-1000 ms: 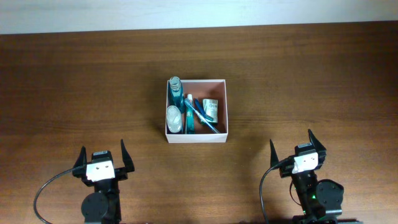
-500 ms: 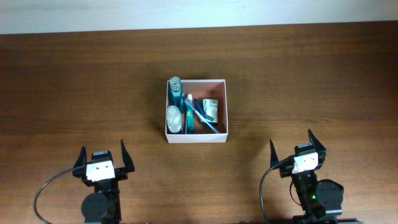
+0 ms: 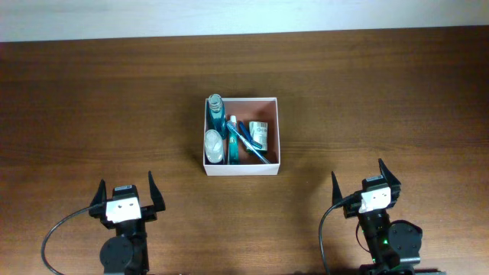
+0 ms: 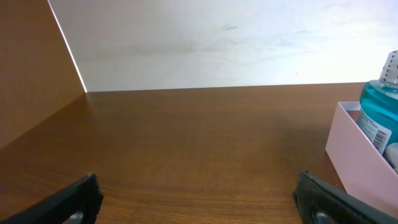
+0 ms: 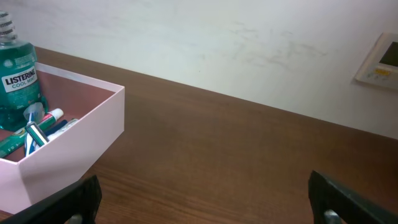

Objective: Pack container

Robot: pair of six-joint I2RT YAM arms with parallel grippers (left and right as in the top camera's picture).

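Left end effector (image 3: 126,180) stood released, its two dark fingers (image 4: 73,200) spread as wide as they went. It held nothing and touched nothing. It sat well to the near-left of the container (image 3: 241,169), over bare brown worktop (image 3: 99,92).

Right end effector (image 3: 357,171) was released in the same way, with its jaws wide and empty. It sat well to the near-right of the container, with a clear stretch of wood between them.

From overhead, the container, a small square box with thin white walls and a reddish-brown inside, rested flat on the worktop, farther out than both arms and between them. A blue-green mouthwash bottle (image 5: 17,81) occupied its far-left corner with its ribbed cap uppermost. Whether the bottle stood straight or leaned on the wall could not be told. A clear rounded item (image 3: 213,145) lay just nearer than the bottle, against the left wall. Blue sticks like toothbrushes (image 3: 246,142) lay slanted across the middle. Beside them was a small tube (image 5: 53,115) with a red and white end. A small printed packet (image 3: 259,134) lay toward the right wall.

Beyond the container a pale wall (image 3: 229,15) met the far edge of the worktop. The right wrist view showed a light plate (image 5: 378,61) fixed to that wall.
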